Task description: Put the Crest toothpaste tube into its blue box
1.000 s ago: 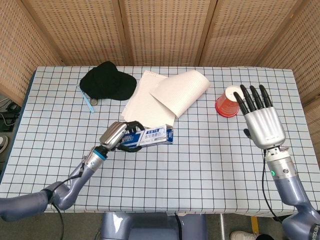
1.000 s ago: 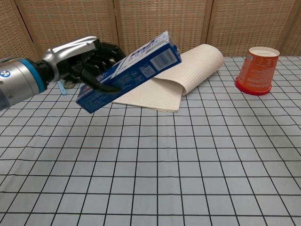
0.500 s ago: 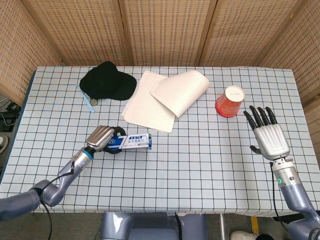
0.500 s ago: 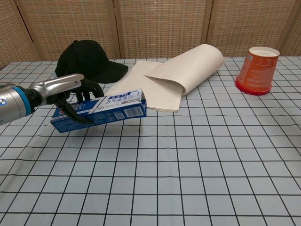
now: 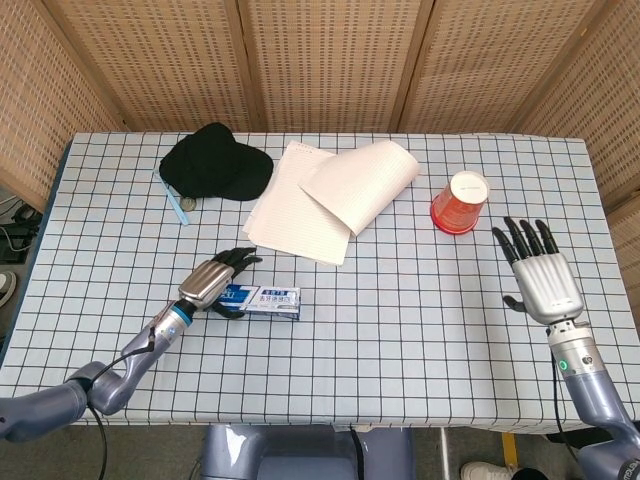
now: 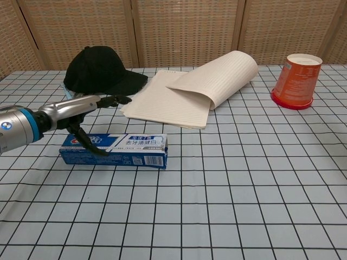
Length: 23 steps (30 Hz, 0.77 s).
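Note:
The blue Crest box [image 5: 262, 298] lies flat on the checked table, left of centre; the chest view shows its long side with white label [image 6: 122, 149]. No toothpaste tube shows outside it, and the box ends hide any contents. My left hand [image 5: 215, 280] hovers over the box's left end with fingers stretched out flat [image 6: 81, 108]; only the thumb reaches down to the box's front face. My right hand [image 5: 540, 275] is raised at the table's right edge, fingers spread, holding nothing; it is outside the chest view.
A black cap [image 5: 215, 162] sits at the back left with a thin blue strip [image 5: 172, 200] beside it. An open notebook [image 5: 330, 195] with a curled page lies behind the box. An orange paper cup [image 5: 460, 202] stands upside down at the back right.
My left hand lowered the box from a tilted, lifted pose to flat on the table, then straightened its fingers off it. My right hand dropped and drew back to the right edge.

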{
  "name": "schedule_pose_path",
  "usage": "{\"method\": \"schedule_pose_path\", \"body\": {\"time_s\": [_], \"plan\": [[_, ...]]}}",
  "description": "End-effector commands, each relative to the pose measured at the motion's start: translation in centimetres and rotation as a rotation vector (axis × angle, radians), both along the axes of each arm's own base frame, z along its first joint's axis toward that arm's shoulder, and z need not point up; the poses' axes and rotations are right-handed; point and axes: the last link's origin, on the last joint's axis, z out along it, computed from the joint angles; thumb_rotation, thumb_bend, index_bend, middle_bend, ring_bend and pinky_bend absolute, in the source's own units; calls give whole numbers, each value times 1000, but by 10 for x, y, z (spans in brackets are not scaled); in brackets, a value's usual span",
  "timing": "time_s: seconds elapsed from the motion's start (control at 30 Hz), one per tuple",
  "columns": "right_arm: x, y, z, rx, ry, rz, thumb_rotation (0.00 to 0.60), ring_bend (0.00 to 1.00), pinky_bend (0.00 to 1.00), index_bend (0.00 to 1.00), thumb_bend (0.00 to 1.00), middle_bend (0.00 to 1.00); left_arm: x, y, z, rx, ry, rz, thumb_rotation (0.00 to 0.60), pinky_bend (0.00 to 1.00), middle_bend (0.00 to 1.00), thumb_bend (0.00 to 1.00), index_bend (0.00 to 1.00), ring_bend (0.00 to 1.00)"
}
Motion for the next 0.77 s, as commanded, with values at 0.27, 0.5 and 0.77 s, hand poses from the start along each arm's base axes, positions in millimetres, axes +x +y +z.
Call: {"method": "schedule_pose_path", "body": {"time_s": [0.27,0.5,0.77], "plan": [[-10,30,-4,6,-70,-2,600,0,0,0,0,0,-10,-34,84,210,-108,18,600,0,0,0,0,0],[-28,62,-7,-62,-126,4,600,0,0,0,0,0,-53,-100,134,444,34,166,600,0,0,0,0,0],[-43,80,-1,-101,-151,-1,600,0,0,0,0,0,-62,-145,161,536,85,234,600,0,0,0,0,0]]}}
